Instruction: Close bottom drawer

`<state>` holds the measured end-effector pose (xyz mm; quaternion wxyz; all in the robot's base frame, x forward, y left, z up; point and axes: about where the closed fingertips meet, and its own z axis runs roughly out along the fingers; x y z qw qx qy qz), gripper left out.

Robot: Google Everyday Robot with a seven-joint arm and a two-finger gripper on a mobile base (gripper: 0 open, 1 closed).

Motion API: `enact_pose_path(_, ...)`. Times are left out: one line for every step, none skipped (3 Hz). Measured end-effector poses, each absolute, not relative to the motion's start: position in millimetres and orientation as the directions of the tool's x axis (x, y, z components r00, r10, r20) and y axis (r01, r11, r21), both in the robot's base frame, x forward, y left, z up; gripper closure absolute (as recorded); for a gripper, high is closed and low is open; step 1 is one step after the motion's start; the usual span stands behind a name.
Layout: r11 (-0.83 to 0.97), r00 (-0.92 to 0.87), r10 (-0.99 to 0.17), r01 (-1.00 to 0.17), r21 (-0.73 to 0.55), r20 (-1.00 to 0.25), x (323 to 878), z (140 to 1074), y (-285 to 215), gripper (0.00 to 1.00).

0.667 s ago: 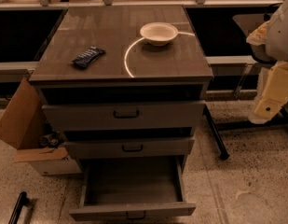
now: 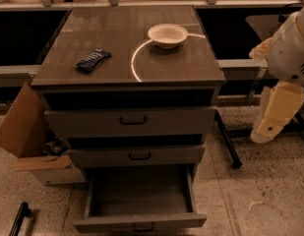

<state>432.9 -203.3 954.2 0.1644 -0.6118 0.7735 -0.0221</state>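
The grey cabinet (image 2: 127, 58) stands in the middle of the camera view with three drawers. The bottom drawer (image 2: 139, 222) is pulled far out toward me and is empty inside; its slim front panel has a small black handle (image 2: 143, 226) at the lower edge of the view. The middle drawer (image 2: 136, 156) and the top drawer (image 2: 132, 122) stick out slightly. My cream-white arm hangs at the right side, and my gripper (image 2: 262, 132) at its lower end is well right of the cabinet, at about the height of the top drawer, touching nothing.
A white bowl (image 2: 167, 35) and a dark remote-like object (image 2: 92, 60) lie on the cabinet top. An open cardboard box (image 2: 28, 136) stands at the cabinet's left. A black bar (image 2: 18, 219) lies on the speckled floor at lower left. A black table leg (image 2: 228, 144) slants down at the right.
My arm at the right has shifted slightly down and to the left. The drawers have not moved.
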Motion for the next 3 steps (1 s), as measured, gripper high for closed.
enact_pose_path(0.21,-0.144,-0.943,-0.958,-0.198,-0.301,419,904,-167,0.0)
enact_pose_path(0.207,-0.146,-0.907,-0.972,-0.114,-0.396,395,835,-121,0.0)
enact_pose_path(0.207,-0.146,-0.907,-0.972,-0.114,-0.396,395,835,-121,0.0)
